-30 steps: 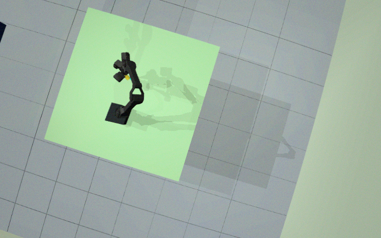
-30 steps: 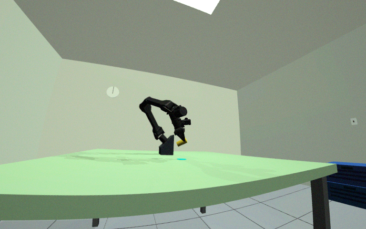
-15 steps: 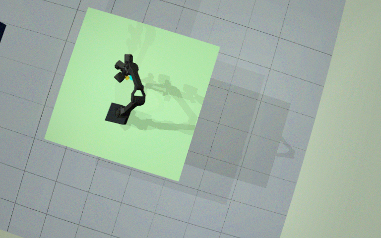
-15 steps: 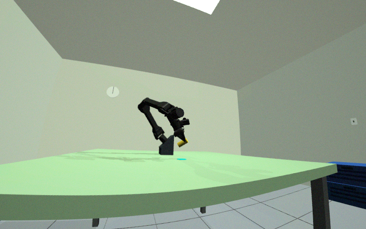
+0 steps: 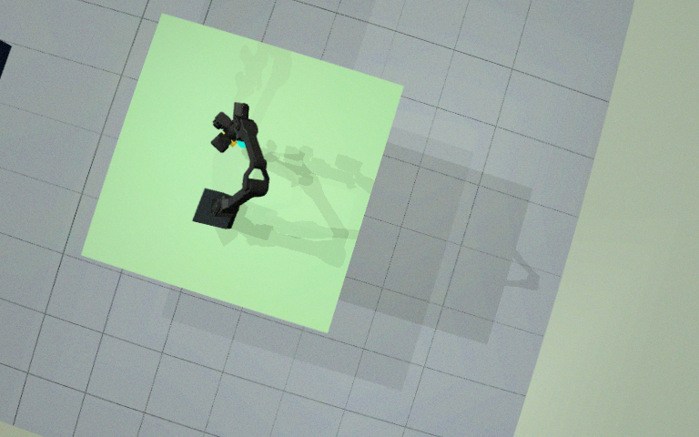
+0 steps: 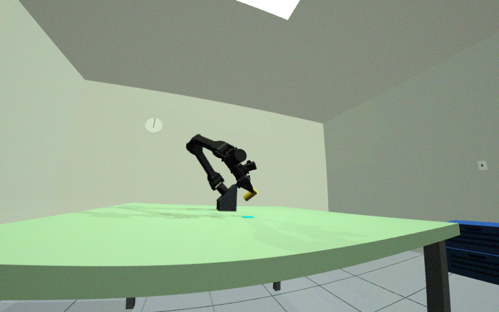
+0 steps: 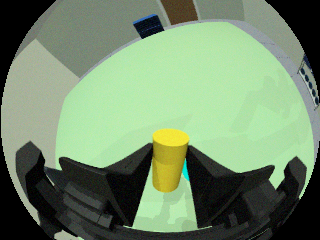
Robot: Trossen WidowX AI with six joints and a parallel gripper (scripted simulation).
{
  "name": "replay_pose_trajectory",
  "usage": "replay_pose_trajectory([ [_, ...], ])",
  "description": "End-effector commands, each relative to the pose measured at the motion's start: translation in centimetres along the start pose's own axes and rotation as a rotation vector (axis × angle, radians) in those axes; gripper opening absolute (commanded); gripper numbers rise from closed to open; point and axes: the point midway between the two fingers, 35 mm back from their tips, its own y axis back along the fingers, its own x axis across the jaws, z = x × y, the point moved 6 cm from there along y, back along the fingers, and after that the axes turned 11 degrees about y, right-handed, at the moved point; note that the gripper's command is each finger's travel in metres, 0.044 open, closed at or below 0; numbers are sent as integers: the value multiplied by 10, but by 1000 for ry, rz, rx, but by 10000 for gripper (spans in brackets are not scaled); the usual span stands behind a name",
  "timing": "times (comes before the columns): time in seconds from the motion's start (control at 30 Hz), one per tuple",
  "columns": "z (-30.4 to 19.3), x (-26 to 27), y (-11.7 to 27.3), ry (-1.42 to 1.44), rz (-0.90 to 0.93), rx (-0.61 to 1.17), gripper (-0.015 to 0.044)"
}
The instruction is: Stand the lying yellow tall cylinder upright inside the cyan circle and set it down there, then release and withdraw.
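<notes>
Cylinder: your yellow cylinder [image 5: 233,143] [image 6: 249,194] [image 7: 168,161] hangs above the counter [image 5: 288,206] [image 6: 147,242] [image 7: 180,75]
Long axis: tilted, between lying and upright
Tool: your tool [image 6: 252,191] [image 7: 170,148] grips the cylinder
Circle: cyan [image 5: 241,145] [image 6: 247,216] [image 7: 186,170], flat on the counter, apart from your cylinder

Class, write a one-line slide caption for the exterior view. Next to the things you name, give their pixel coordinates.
Above a green table [image 6: 147,242], the gripper [image 6: 251,192] holds a yellow cylinder [image 6: 249,195] tilted, clear of the cyan circle [image 6: 247,216].

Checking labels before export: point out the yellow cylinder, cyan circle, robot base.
Yellow cylinder [image 5: 233,143] [image 6: 249,195] [image 7: 168,162]: top, exterior, wrist; side.
Cyan circle [image 5: 241,145] [image 6: 247,216] [image 7: 186,171]: same views; visible part.
Robot base [image 5: 202,211] [image 6: 227,202]: top, exterior; block.
</notes>
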Motion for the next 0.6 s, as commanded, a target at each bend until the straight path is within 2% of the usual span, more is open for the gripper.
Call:
replay_pose_trajectory([
  [0.0,-1,1,1,10,-3,-30,105],
  [0.57,-9,0,1,30,-22,-157,105],
])
